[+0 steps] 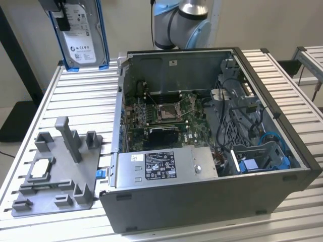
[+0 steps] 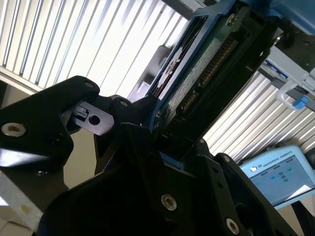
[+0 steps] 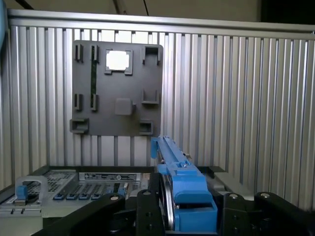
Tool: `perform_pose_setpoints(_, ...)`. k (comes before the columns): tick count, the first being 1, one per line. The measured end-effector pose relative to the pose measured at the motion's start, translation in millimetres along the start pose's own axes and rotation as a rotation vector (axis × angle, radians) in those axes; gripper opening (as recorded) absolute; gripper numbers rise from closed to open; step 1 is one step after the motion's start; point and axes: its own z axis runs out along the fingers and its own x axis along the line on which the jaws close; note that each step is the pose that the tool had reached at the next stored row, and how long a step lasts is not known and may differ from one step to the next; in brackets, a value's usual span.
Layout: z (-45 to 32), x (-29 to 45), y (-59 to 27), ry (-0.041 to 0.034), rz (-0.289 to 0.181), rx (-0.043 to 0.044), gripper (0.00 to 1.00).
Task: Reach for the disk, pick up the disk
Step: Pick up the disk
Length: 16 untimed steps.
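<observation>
The pincer [image 1: 63,20] hangs high at the upper left of the exterior view, clamped on the disk [image 1: 81,35] and holding it upright. In the first wrist view its black fingers [image 3: 147,211] press both sides of the blue frame. The arm's pale blue joint [image 1: 182,22] sits at the exterior view's top centre.

Disk [image 1: 81,33] silver-grey, white label with black print, bright blue frame [image 3: 184,191] round it. Gripper [image 3: 189,216] black with silver screws. Tabletop [image 1: 75,96] silver-white, ribbed in parallel slats. Fixture plate [image 1: 58,179] plain mid-grey — chip [image 1: 41,169] on it silver-white. Computer case [image 1: 202,201] dark grey; motherboard [image 1: 151,118] green; bay parts [image 1: 275,151] blue. Arm [image 1: 181,22] light blue and silver.
</observation>
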Motion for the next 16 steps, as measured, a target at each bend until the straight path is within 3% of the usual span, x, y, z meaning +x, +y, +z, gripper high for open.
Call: perform_pose_setpoints(16, -0.4, -0.1, -33.2, 0.0000, 0.000, 0.0000, 0.00)
